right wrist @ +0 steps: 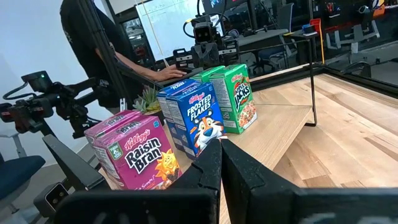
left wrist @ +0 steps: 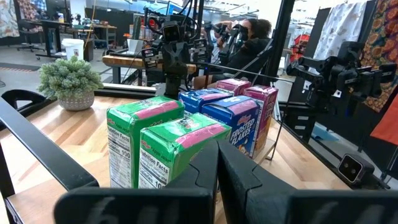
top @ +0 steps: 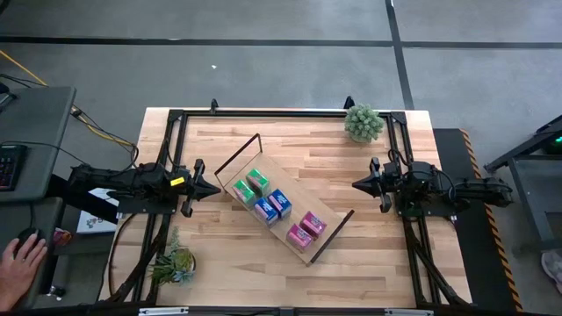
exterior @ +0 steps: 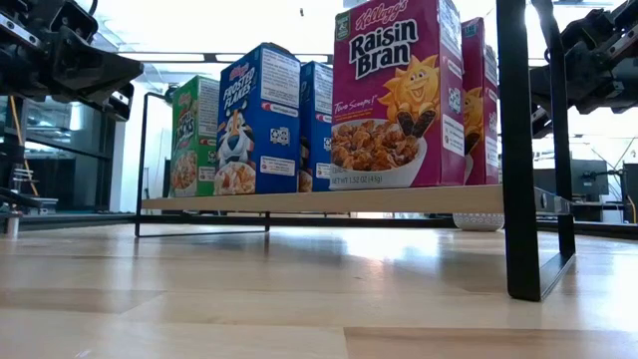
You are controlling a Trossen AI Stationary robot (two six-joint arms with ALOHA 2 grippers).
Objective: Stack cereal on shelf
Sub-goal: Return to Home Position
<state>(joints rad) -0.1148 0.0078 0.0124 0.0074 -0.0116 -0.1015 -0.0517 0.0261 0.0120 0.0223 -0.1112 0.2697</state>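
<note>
Cardboard makes the six cereal boxes [top: 270, 206], paired by colour on the shelf [top: 307, 195] at the middle of the table [top: 263, 263], likely light and crushable, best pinched across narrow sides; left claw [top: 211, 187] and right claw [top: 358, 185] hang closed, empty, left and right of it.

Light-wood table [top: 369, 254] carries a pale round potted plant [top: 363, 123] at its far right corner and a spiky plant [top: 174, 263] at its near left corner; a person's hand [top: 22, 263] lies off its left side.
</note>
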